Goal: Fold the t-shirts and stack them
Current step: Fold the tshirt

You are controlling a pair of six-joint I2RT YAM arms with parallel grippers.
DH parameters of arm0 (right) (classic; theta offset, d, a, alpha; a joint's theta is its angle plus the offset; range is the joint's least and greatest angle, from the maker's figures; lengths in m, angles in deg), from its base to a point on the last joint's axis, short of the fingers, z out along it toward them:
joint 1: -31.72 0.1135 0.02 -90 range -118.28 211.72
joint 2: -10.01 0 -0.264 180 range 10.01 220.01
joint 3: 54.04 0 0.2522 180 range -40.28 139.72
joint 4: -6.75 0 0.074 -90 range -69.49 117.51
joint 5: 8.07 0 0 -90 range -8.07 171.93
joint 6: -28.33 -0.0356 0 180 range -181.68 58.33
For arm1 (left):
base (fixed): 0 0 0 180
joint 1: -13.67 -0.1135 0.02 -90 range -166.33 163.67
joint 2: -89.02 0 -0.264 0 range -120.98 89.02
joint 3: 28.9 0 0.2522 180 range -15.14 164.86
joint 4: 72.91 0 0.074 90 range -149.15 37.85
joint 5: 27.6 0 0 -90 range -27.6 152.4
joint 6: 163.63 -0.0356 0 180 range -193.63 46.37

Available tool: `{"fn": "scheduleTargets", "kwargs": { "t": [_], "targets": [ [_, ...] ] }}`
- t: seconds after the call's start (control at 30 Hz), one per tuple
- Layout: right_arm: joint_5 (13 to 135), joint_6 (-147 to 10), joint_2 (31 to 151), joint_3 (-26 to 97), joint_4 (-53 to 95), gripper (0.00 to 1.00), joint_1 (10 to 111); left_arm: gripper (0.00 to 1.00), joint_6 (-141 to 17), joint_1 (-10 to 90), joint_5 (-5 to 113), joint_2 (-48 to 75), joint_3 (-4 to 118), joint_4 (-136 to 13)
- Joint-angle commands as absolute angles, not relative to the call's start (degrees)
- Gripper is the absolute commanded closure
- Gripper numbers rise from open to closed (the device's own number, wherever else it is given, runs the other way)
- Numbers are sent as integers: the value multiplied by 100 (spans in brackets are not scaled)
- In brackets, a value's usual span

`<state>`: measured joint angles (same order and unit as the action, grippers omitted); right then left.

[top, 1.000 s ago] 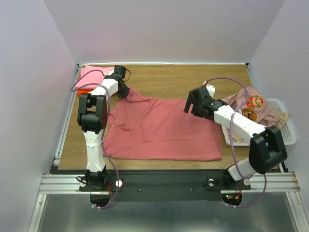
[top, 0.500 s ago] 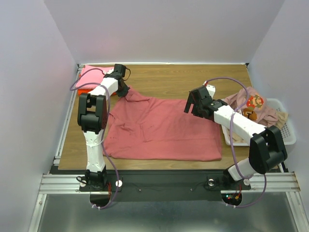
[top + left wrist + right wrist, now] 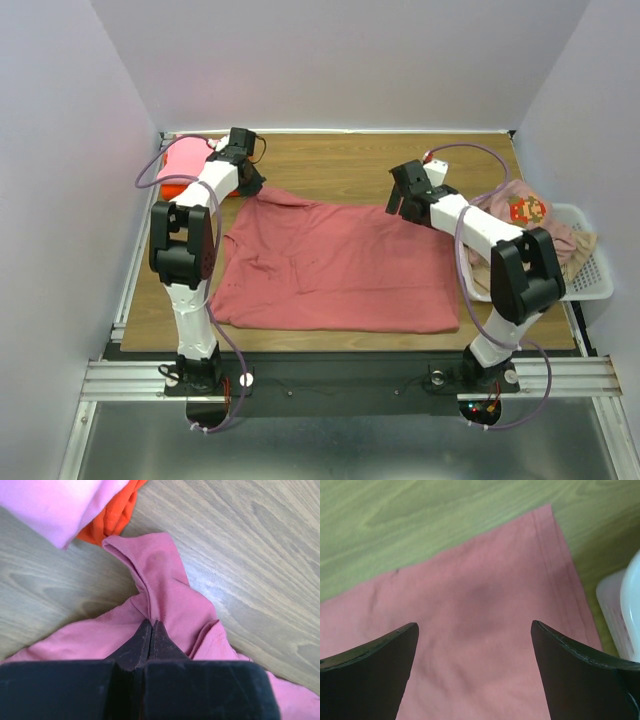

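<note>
Pale walls [image 3: 330, 60] box in a wooden worktop [image 3: 350, 160]. The biggest thing on it is the dusty rose-red t-shirt [image 3: 335, 265], spread flat across the middle with its hemmed edge toward the right. It is laid out, by the look of it, as the one being folded.

At the right edge sits a white mesh basket [image 3: 598, 278] heaped with crumpled shirts, a pale pink printed t-shirt [image 3: 525, 212] on top. These are likely the ones waiting their turn. In the far left corner a folded light pink t-shirt [image 3: 183, 158] lies on a bright orange t-shirt [image 3: 172, 188] — the stack already begun, just beside the rose shirt's sleeve.

The left hand [image 3: 151, 627] is pinched tight on a ridge of rose cloth near that sleeve, and the fabric puckers up into its closed tips. This grip would let it carry the far left corner over.

The right hand [image 3: 474, 625] is spread wide and holds nothing. It hangs over the shirt's far right corner, near the basket, probably lined up to take the matching corner. Whether its tips touch the cloth I cannot tell.
</note>
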<state>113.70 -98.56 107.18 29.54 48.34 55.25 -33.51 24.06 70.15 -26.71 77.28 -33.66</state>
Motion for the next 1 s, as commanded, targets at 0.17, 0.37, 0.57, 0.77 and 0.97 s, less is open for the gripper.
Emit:
{"fn": "scheduleTargets", "kwargs": {
  "t": [0.17,0.37,0.57,0.77,0.97],
  "targets": [
    [11840,-9631,11697,4014,4653,0,5194,100,-3592,2422,7145,-2365,7653,-3366],
    [11770,-9587,11952,4172,4653,0,5176,100,-3628,2422,7013,-2866,8153,-3279],
    [11753,-9543,12031,4208,4653,0,5132,100,-3654,2413,7066,-3411,8830,-3085],
    [11761,-9525,11988,4111,4653,0,5106,97,-3628,2422,7075,-3702,9138,-2945],
    [11683,-9516,11979,4085,4653,0,5106,93,-3610,2422,7040,-3632,9147,-2953]
  ]
}}
